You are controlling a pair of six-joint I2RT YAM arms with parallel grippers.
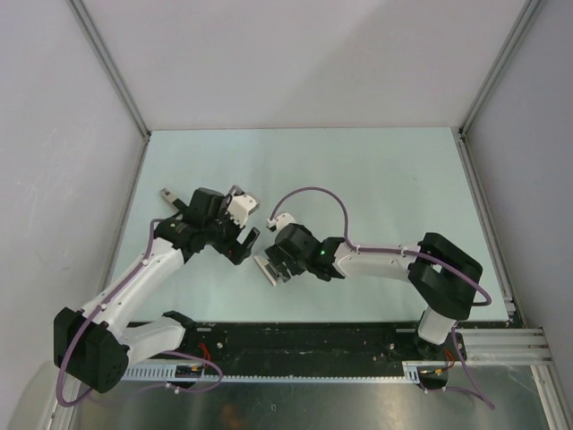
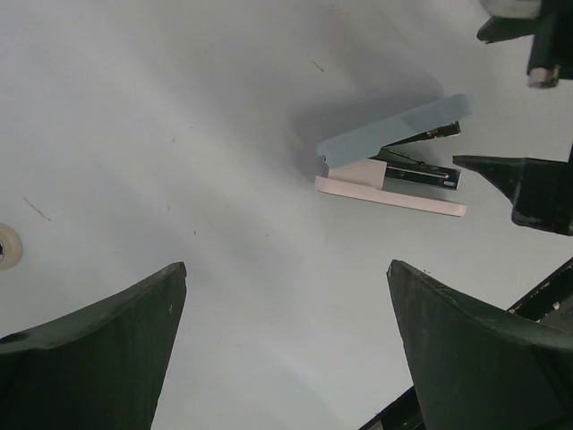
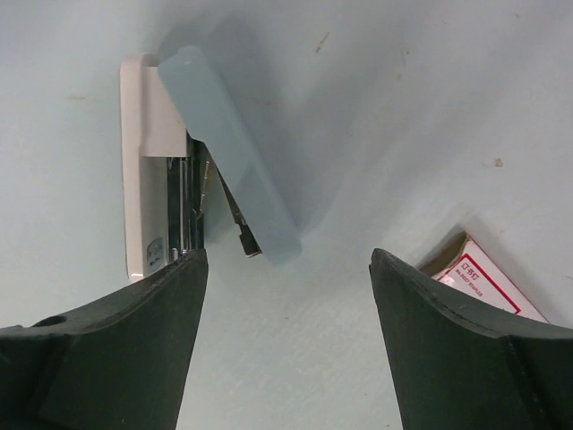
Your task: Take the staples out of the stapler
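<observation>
Matt plastic, bright metal and printed card on a smooth, pale surface.
The stapler [image 2: 394,133] has a grey-blue lid [image 3: 228,152] of smooth matt plastic and a pale cream-pink plastic base [image 3: 134,179] with a slight sheen. Between them the magazine [image 2: 421,176] is bare metal, shiny and reflective. The small box [image 3: 488,285] looks like card, white with red print and a smooth face. The table [image 2: 179,134] is a smooth, pale matt sheet with a few specks and fine scratches. The fingers [image 2: 98,358] of the left gripper [image 2: 286,269] and the fingers [image 3: 116,358] of the right gripper [image 3: 286,260] are dark matt plastic, faintly grainy.
</observation>
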